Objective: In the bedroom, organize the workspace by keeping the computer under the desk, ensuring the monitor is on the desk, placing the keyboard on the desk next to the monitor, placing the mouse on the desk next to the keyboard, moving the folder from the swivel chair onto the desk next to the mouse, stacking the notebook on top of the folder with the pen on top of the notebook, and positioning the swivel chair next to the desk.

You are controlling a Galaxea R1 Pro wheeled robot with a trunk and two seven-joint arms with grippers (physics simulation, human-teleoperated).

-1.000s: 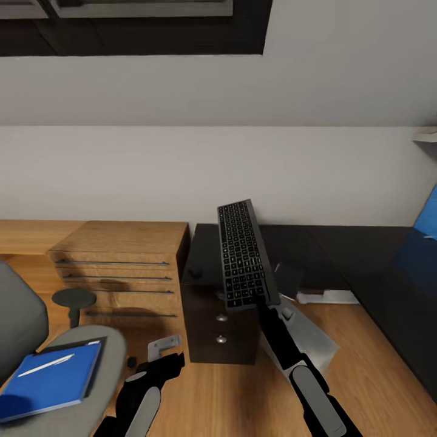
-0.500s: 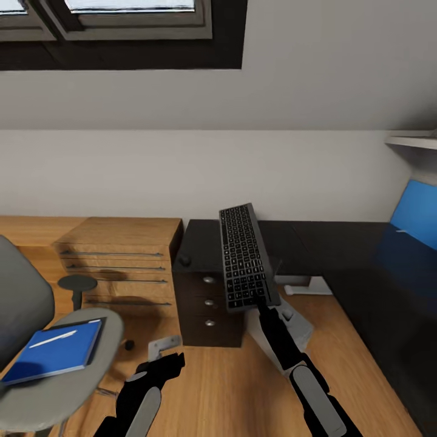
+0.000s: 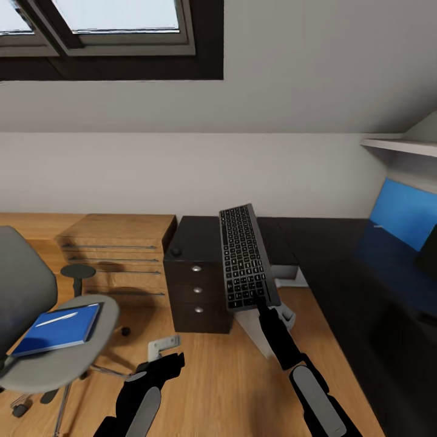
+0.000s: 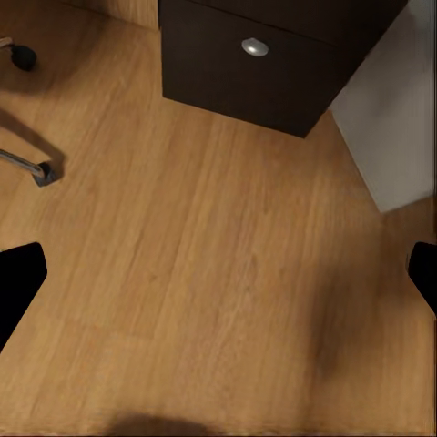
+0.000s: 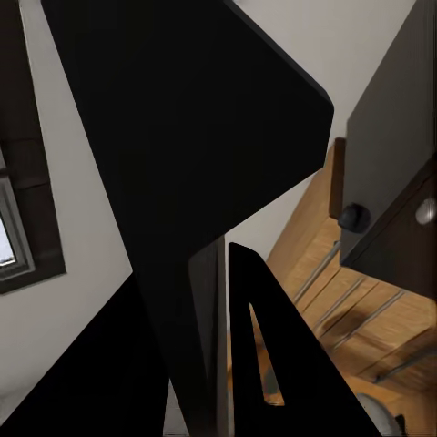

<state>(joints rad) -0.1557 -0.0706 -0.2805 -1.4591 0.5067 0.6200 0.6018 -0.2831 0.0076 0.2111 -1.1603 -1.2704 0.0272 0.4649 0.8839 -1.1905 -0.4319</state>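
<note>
At the left, the swivel chair [image 3: 57, 358] carries the folder [image 3: 57, 329] flat on its seat, a thin white pen [image 3: 56, 318] lying on top. The left gripper [image 3: 164, 355] hangs empty over the floor, its fingers [image 4: 18, 287] spread wide. Beyond it the mouse [image 3: 175, 250] sits on the dark three-drawer cabinet [image 3: 197, 291], and the right gripper [image 3: 262, 303] is clamped on the near end of the keyboard [image 3: 244, 257], held upright before the desk [image 3: 340, 267].

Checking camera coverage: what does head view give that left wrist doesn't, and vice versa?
Head view alone: the keyboard held up by the right gripper, the blue folder on the swivel chair, the desk, a skylight. Left wrist alone: close floor detail between the open jaws. Both: the dark drawer cabinet and the wood floor.
</note>
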